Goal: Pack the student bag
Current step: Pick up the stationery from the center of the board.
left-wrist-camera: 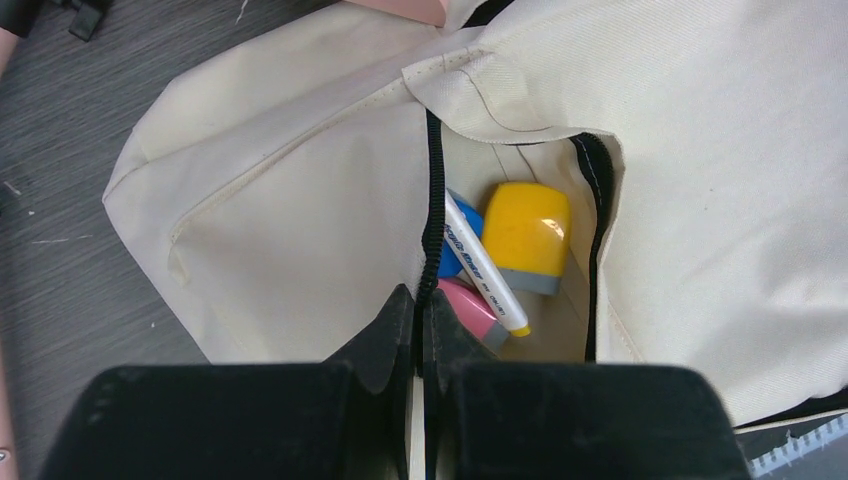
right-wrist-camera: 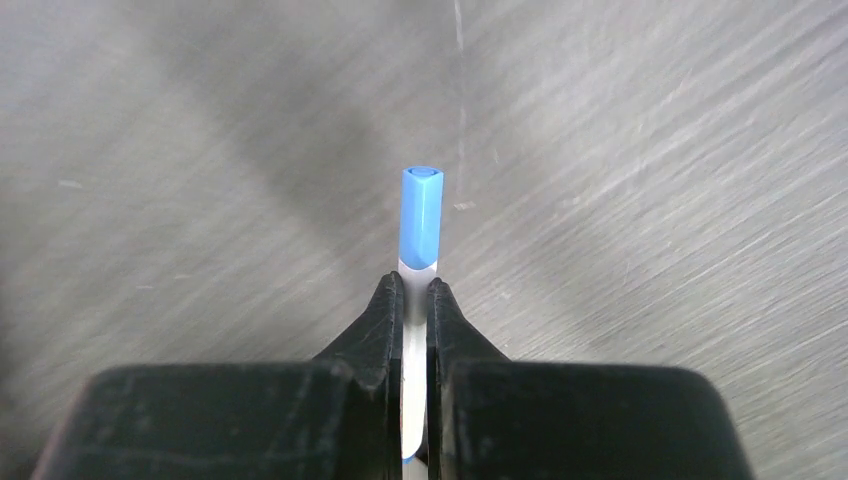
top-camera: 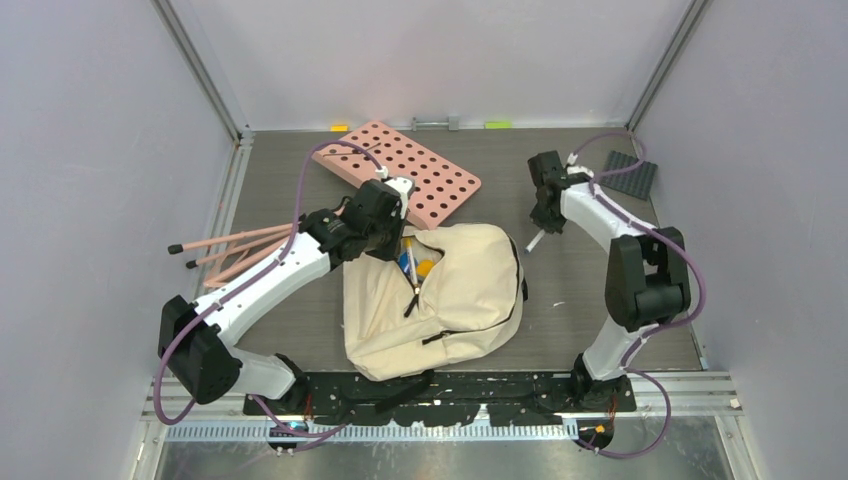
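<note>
The cream student bag [top-camera: 460, 300] lies in the middle of the table with its main zipper open. My left gripper [left-wrist-camera: 422, 300] is shut on the black zipper edge [left-wrist-camera: 433, 215] of the opening and holds it apart; from above it sits at the bag's top left [top-camera: 400, 232]. Inside lie a yellow block [left-wrist-camera: 527, 235], a white marker [left-wrist-camera: 485, 265], a pink block [left-wrist-camera: 470, 305] and a blue item [left-wrist-camera: 462, 215]. My right gripper [right-wrist-camera: 415, 285] is shut on a white pen with a blue cap [right-wrist-camera: 421, 215], held above the table right of the bag [top-camera: 537, 240].
A pink perforated board [top-camera: 420, 170] lies behind the bag. Several pink sticks [top-camera: 235, 245] lie at the left, under the left arm. A dark grey mat [top-camera: 630, 175] sits in the back right corner. Walls close in the table on three sides.
</note>
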